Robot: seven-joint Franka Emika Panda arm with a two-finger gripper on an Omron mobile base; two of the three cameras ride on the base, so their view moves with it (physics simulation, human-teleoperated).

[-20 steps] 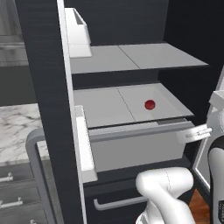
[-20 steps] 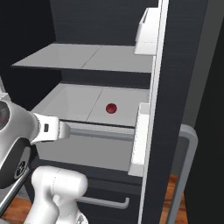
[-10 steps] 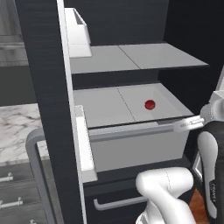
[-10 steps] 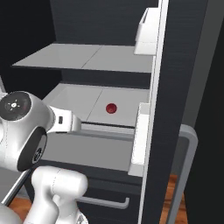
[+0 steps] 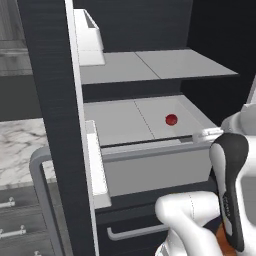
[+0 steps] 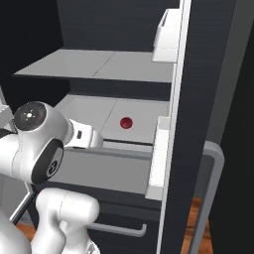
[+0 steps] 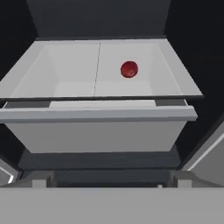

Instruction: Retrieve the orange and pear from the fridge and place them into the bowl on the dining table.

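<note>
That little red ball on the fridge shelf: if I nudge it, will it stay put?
Probably not. The red ball looks round and smooth, lying loose on a flat grey shelf, so a nudge would likely roll it. Its small size suggests it is light and might slip from a loose pinch.

A light-grey lower shelf [image 5: 125, 122] is seen inside the fridge [image 5: 50, 100], and a small red round object [image 5: 171, 119] is set directly on it, toward two o'clock from its middle. A bare upper shelf [image 5: 150, 65] is mounted above.
</note>
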